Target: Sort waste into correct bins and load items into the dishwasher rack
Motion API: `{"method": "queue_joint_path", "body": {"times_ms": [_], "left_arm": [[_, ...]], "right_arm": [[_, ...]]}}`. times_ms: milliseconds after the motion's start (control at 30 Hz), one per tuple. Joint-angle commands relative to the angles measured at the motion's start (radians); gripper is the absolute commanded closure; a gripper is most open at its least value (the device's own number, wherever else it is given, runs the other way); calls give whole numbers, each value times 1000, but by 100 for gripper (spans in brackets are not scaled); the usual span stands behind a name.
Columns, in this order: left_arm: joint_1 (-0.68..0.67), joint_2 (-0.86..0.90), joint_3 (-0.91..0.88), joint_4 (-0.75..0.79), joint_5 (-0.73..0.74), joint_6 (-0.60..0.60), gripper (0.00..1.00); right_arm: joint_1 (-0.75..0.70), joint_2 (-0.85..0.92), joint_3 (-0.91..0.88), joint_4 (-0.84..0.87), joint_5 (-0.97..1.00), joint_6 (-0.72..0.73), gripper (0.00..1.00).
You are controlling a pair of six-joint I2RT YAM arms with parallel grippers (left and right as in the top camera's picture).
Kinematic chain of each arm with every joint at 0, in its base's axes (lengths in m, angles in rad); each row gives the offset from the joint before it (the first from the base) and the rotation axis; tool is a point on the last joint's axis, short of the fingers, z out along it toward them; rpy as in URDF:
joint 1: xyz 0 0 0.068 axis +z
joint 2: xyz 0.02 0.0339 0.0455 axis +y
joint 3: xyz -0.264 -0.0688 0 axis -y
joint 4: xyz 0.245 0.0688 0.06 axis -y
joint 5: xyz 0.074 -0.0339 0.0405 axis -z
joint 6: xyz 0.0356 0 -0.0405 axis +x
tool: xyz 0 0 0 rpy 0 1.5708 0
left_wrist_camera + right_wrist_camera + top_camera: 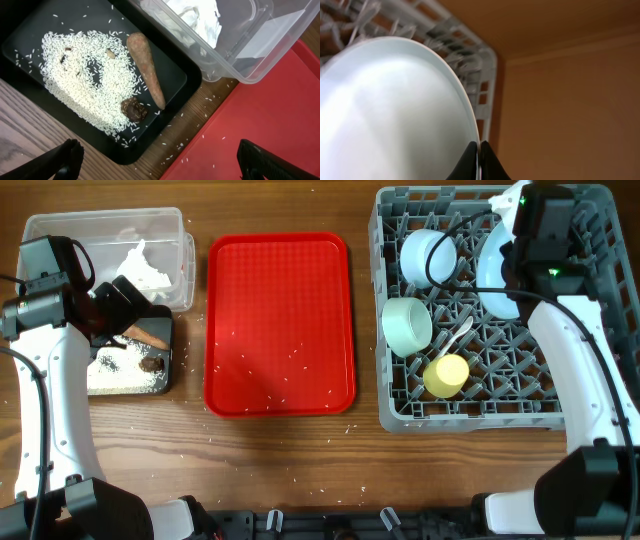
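Observation:
The grey dishwasher rack (480,405) at the right holds a pale blue-white bowl (425,255), a mint-green bowl (406,325), a yellow cup (446,375) and a white spoon (455,335). My right gripper (479,150) is shut on the rim of the pale blue plate (390,110), which stands on edge in the rack (494,275). My left gripper (155,162) is open and empty over the black tray (30,30), which holds rice (85,75), the carrot-like stick (147,67) and the brown chunk (133,109). Crumpled white paper (197,15) lies in the clear tub (170,230). The red scrap is not visible.
A flat red serving tray (280,320) lies in the middle with a few rice grains scattered on it. More grains lie on the wooden table (280,455) near the trays. The rack's far edge (487,95) borders the bare wood.

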Motion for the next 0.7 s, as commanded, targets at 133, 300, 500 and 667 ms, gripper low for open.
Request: {"method": "queue_joint_path", "body": {"times_ms": [133, 300, 500, 667], "left_arm": [[5, 6, 11, 0, -6, -13, 0], [5, 6, 11, 0, -6, -13, 0], [5, 6, 11, 0, -6, -13, 0], [5, 6, 11, 0, -6, -13, 0]], "right_arm": [[-5, 62, 3, -21, -149, 129, 18], [2, -18, 4, -39, -153, 285, 0], [127, -383, 8, -192, -178, 483, 0], [224, -659, 7, -314, -655, 740, 0]]}}
